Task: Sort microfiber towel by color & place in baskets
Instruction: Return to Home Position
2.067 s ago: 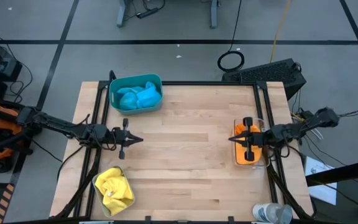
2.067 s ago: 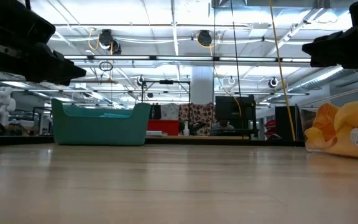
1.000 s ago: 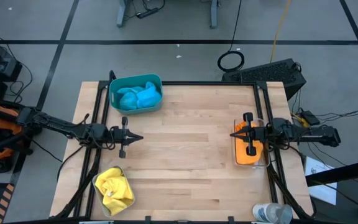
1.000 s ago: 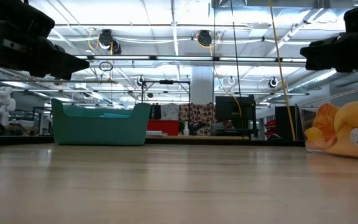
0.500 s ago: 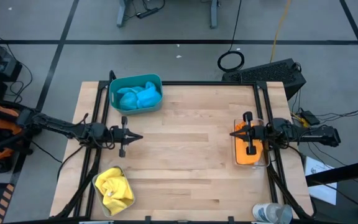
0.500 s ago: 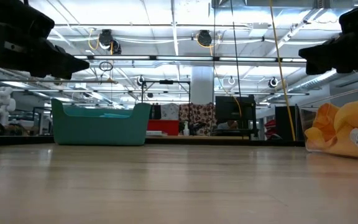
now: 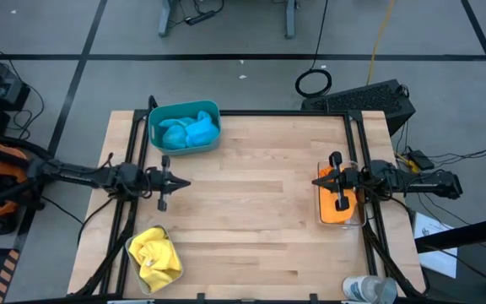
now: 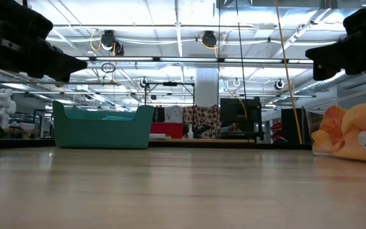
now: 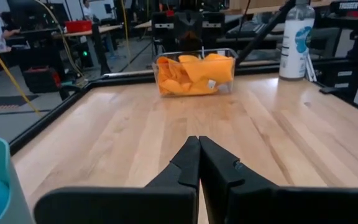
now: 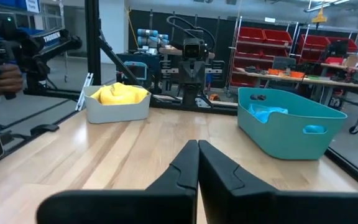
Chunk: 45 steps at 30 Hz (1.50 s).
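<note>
A: Towel status?

B: All binned. Blue towels sit in the teal bin at the top-left corner of the table in the high view. Yellow towels are heaped in the grey bin at the bottom-left corner. Orange towels are in the clear bin at the right edge, about mid-way along it.

A: Count per bin?

B: Can't tell, they're bunched up (a white label shows on one orange towel, nothing more).

A: Grippers?

B: Left gripper is above the left side of the table, between the teal and grey bins. Its fingers are pressed together with nothing in them. Right gripper is above the clear bin's inner edge, fingers also pressed together and empty. The tips point at each other across the table, well apart.

A: Height?

B: Both are off the surface. In the low view they sit in the upper corners, higher than the bin rims.

A: Anything else on the table?

B: A clear bottle with a blue label stands upright at the bottom-right corner, apart from the clear bin.
</note>
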Available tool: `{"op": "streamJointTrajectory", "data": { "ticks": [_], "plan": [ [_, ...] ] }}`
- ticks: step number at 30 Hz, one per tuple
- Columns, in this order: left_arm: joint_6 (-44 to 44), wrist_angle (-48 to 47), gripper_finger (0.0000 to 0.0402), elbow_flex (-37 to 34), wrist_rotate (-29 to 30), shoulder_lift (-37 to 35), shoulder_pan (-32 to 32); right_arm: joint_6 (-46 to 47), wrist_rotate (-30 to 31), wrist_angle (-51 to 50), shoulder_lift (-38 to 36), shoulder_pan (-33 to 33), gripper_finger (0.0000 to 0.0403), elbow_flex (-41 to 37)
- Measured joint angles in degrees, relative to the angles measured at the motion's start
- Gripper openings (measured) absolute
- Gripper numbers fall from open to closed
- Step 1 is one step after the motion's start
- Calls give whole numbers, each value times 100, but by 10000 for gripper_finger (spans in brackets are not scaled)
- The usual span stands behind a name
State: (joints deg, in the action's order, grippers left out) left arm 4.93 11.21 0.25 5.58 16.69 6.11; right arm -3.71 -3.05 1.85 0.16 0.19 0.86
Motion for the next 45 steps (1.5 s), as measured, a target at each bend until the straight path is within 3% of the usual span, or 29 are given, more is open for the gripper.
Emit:
{"op": "streamJointTrajectory", "data": {
  "ticks": [18,45],
  "plan": [
    [17,-983,8,-2,-284,-1661,2,3,0,2,2,0,0,0],
    [-1,-947,8,-2,-254,-1666,0,3,0,0,2,2,0,0]
  ]
}}
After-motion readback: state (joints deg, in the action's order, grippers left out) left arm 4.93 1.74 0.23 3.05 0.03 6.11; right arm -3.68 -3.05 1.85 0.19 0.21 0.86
